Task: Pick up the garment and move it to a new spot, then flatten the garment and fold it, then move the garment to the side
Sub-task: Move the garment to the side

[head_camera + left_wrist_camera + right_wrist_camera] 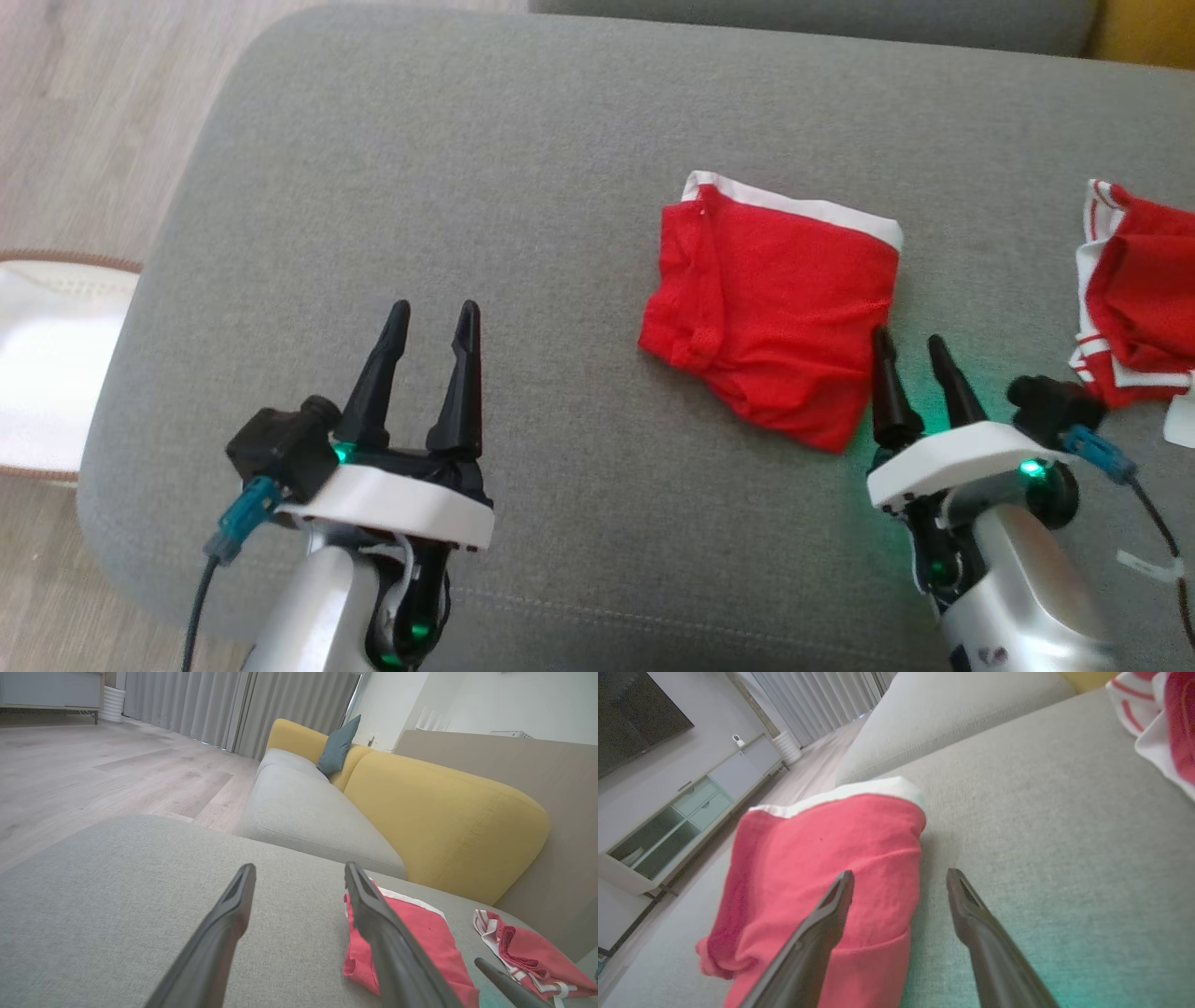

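A red garment (770, 303) with a white waistband lies folded on the grey sofa cushion (523, 187), right of centre. It also shows as the red garment (411, 947) in the left wrist view and the red garment (817, 872) in the right wrist view. My right gripper (910, 341) stands open at the garment's lower right edge, its left finger over the cloth and its right finger over bare cushion, holding nothing. My left gripper (434, 313) is open and empty over bare cushion, well to the left of the garment.
A second red and white garment (1134, 294) lies crumpled at the cushion's right edge. A white bag or basket (51, 359) sits on the wooden floor at the left. A yellow sofa back (444, 816) and another grey seat (308, 812) lie beyond.
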{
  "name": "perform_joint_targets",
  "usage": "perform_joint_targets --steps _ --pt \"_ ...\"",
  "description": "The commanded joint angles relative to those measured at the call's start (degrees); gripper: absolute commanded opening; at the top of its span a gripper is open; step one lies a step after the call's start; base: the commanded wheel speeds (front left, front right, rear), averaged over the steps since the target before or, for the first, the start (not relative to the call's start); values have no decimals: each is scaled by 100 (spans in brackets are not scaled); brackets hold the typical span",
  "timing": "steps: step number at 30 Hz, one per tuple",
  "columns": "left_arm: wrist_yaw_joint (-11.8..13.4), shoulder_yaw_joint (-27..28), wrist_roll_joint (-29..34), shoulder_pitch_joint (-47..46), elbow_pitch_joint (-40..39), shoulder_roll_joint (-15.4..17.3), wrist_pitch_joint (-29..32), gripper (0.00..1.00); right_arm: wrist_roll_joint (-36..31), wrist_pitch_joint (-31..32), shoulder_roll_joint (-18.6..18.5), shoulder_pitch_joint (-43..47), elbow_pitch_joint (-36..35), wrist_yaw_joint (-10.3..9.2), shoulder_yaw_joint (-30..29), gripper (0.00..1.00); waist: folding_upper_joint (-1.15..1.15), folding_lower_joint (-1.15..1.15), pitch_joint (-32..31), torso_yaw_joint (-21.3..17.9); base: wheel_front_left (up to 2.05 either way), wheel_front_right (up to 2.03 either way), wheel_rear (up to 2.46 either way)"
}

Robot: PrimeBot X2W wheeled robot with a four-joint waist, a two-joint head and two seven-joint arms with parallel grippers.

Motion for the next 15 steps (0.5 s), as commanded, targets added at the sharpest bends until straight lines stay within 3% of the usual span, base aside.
perform_joint_targets --steps 1,12,13,14,15 --pt "-27 143 6 -248 -177 59 -30 100 38 -10 6 -226 -66 39 173 100 0 0 39 41 0 0 0" --pt "-25 135 22 -370 -196 59 -30 100 300 -101 6 -1117 1380 39 683 100 0 0 316 156 0 0 0" --pt "-25 136 22 -383 -198 59 -30 100 292 -120 6 -1176 1476 39 754 72 0 0 332 157 0 0 0" --pt "-23 139 23 -397 -197 59 -30 100 250 -149 6 -1237 1568 39 810 18 0 0 346 154 0 0 0" --pt "-19 141 24 -413 -195 59 -30 100 168 -186 6 -1298 1651 39 861 0 0 0 359 148 0 0 0"
